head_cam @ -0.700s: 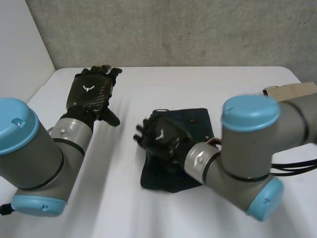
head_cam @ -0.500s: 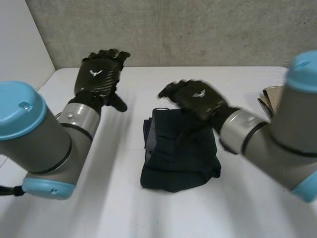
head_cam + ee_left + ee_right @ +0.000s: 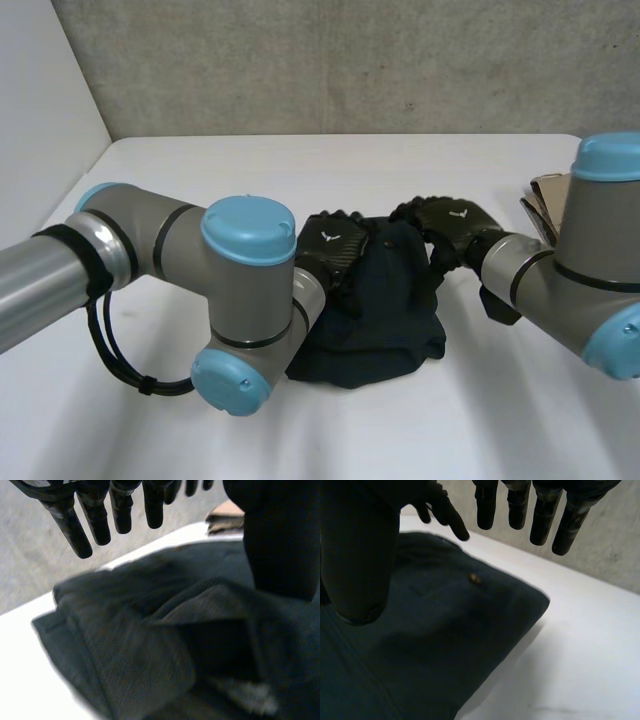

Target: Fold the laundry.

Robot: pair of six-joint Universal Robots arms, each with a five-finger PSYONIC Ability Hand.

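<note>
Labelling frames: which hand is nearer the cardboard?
The right hand, at the right edge of the cloth; the left hand is over its left side, farther from the cardboard.

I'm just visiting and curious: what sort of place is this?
Probably a robotics lab or test room: a bare concrete wall, a plain white table, and robot arms over one dark garment.

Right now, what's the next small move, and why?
Probably close both hands on the far edge of the dark garment: the left hand and right hand are over its far corners, fingers straight, pinching nothing.
</note>
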